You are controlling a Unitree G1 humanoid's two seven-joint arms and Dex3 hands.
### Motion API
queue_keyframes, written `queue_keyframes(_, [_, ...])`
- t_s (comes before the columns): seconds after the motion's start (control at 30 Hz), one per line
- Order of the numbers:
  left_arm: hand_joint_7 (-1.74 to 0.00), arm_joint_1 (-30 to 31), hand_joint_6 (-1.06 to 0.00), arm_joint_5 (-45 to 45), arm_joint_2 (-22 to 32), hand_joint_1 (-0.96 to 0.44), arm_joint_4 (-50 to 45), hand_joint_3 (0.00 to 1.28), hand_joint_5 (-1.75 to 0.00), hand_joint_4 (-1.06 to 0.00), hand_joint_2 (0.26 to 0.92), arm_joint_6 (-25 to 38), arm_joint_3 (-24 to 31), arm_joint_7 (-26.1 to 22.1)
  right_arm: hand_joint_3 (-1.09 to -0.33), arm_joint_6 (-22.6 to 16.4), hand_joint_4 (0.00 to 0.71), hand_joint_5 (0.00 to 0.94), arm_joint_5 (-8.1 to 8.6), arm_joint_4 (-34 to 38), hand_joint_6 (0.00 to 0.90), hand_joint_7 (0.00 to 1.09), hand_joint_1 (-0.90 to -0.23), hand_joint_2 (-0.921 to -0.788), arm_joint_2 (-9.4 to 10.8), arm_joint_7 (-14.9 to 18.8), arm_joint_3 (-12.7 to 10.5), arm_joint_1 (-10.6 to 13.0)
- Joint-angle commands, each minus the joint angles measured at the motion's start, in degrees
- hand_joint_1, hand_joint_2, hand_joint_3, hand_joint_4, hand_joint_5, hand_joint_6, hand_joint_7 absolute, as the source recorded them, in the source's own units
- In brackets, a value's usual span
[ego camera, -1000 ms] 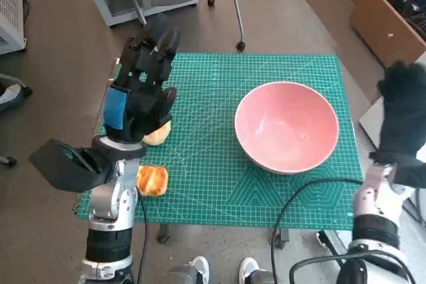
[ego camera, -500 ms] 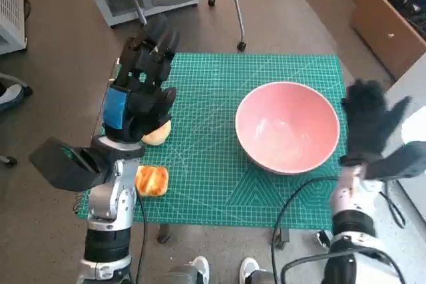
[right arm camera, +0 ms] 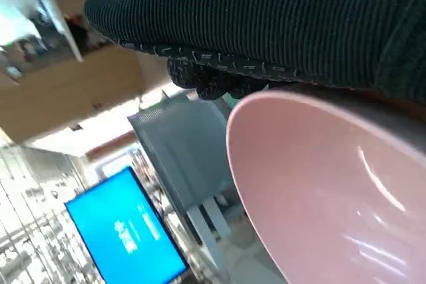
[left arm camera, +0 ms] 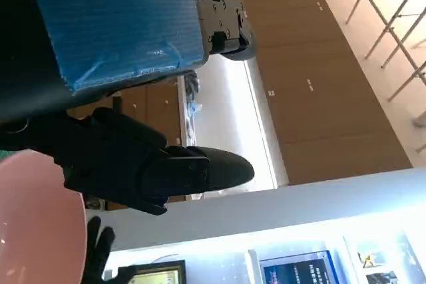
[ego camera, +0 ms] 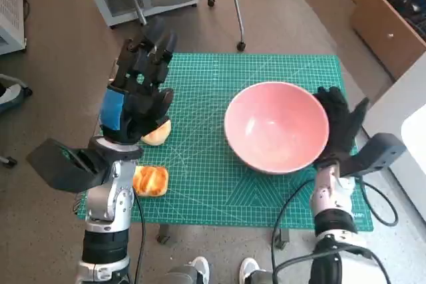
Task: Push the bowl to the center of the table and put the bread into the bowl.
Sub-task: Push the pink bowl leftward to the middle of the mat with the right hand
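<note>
Pink bowl (ego camera: 276,126) rim touches flat, empty right hand (ego camera: 339,124); left hand (ego camera: 136,91) spread, empty.

The right hand (right arm camera: 266,24), in its black ribbed knitted glove, lay as a dark band across the upper part of the picture. Directly against it stood the smooth pink bowl (right arm camera: 319,184), whose rim ran close along the glove; whether the two touched could not be told with certainty. The bowl's glossy inner surface carried several pale streaks of reflected light and held nothing. Beyond the rim stood a grey office chair (right arm camera: 180,157) with pale metal legs. Further off, a bright blue screen (right arm camera: 126,231) glowed. Brown wooden panelling (right arm camera: 80,84) occupied the background, blurred in detail.
</note>
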Motion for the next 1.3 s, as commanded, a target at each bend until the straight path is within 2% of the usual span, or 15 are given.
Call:
queue_keyframes(0.03, [-0.54,0.9,0.00,-0.1,0.7,-0.62,-1.1,0.38,-0.18,0.00,0.891,0.4,0.4,-0.2,-0.650,2.0,0.239,0.017,-0.69,0.8,0.215,0.37,-0.460,-0.921,1.7,-0.6,0.6,-0.6])
queue_keyframes(0.37, [-0.53,1.8,0.00,0.3,1.0,-0.62,-2.5,0.36,-0.21,0.00,0.900,1.0,0.6,0.4,-0.641,3.4,0.254,0.014,-0.85,0.1,0.213,0.40,-0.460,-0.921,3.5,-0.2,0.7,-2.5])
queue_keyframes(0.6, [-0.50,2.1,0.00,0.6,1.2,-0.61,-2.9,0.35,-0.21,0.00,0.908,1.2,0.5,0.9,-0.677,3.8,0.248,0.006,-1.14,-0.3,0.183,0.43,-0.437,-0.921,4.5,-0.6,1.0,-3.5])
queue_keyframes(0.93, [-0.49,1.9,0.00,0.9,1.4,-0.61,-3.0,0.34,-0.22,0.00,0.913,1.5,0.3,1.3,-0.694,3.7,0.256,0.006,-1.76,-0.3,0.164,0.47,-0.442,-0.921,5.9,-1.4,1.7,-4.5])
queue_keyframes(1.17, [-0.50,1.9,0.00,1.0,1.4,-0.61,-3.0,0.33,-0.22,0.00,0.916,1.5,0.0,1.4,-0.692,4.1,0.264,0.009,-1.46,-0.1,0.168,0.49,-0.439,-0.921,5.4,-0.8,1.7,-4.9])
queue_keyframes(1.3, [-0.50,1.9,0.00,1.0,1.5,-0.61,-2.8,0.33,-0.22,0.00,0.918,1.4,0.0,1.4,-0.691,4.2,0.268,0.009,-1.24,-0.6,0.170,0.49,-0.439,-0.921,4.1,-0.2,1.5,-4.7])
